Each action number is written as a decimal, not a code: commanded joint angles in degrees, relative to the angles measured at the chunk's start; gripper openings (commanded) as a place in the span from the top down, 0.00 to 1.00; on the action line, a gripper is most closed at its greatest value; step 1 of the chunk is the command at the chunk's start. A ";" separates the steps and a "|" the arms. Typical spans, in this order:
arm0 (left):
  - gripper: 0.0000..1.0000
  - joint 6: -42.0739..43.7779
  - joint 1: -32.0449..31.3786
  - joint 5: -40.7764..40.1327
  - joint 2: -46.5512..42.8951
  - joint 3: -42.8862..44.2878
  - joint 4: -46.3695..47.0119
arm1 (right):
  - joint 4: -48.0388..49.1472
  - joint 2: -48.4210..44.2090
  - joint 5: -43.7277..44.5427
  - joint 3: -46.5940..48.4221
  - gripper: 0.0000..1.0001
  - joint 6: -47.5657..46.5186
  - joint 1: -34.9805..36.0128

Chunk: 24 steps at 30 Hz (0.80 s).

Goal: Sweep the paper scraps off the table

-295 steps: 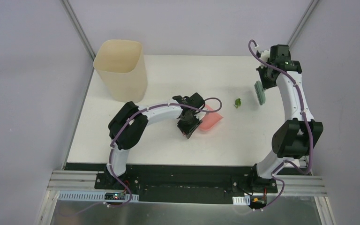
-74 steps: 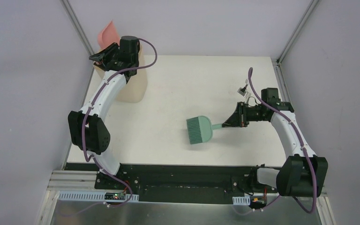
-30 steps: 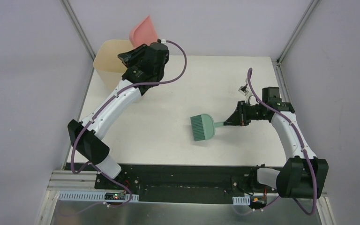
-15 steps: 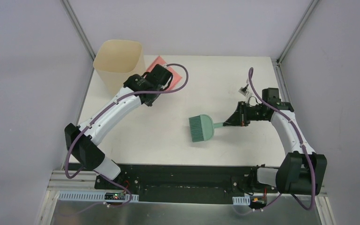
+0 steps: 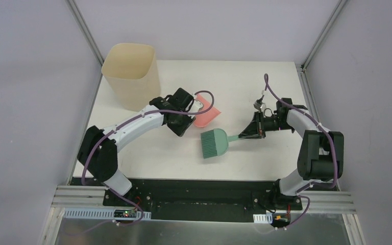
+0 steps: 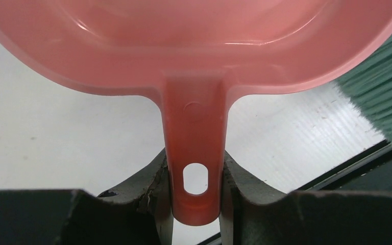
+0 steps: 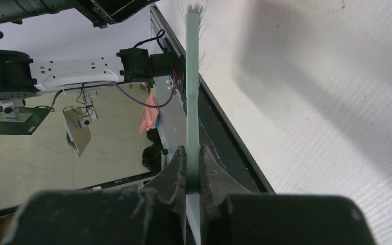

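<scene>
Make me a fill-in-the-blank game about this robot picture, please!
1. The left end effector grips the pink plastic dustpan by its handle, which has an oval ____ in it.
2. The right end effector holds the teal hand brush by its thin ____.
3. The tall cream plastic bin stands at the white table's far ____ corner.
Missing words: hole, handle, left.
</scene>
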 commanded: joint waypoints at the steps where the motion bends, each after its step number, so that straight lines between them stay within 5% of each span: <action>1: 0.86 -0.82 -0.50 6.87 4.02 -0.14 5.69 | -1.36 1.63 -3.64 2.42 1.00 -2.15 1.03; 16: 0.80 -2.46 -0.50 8.65 14.80 2.70 2.94 | -1.46 18.38 7.65 5.41 1.00 1.40 4.97; 18: 0.78 -2.46 -0.46 8.63 14.79 2.61 2.82 | -2.98 20.46 7.64 6.32 0.92 0.37 5.47; 20: 0.73 -2.58 -0.50 8.68 15.24 2.75 2.26 | -3.22 20.81 10.25 6.88 0.71 0.85 6.02; 22: 0.51 -2.64 -0.50 8.96 15.39 2.58 2.15 | -2.55 20.12 12.69 7.13 0.53 2.13 6.21; 23: 0.19 -2.68 -0.50 9.09 15.44 2.47 2.15 | -1.98 19.61 13.80 7.02 0.45 2.76 6.22; 24: 0.03 -2.73 -0.50 9.17 15.41 2.44 2.15 | -1.48 18.97 15.04 6.81 0.34 3.55 6.20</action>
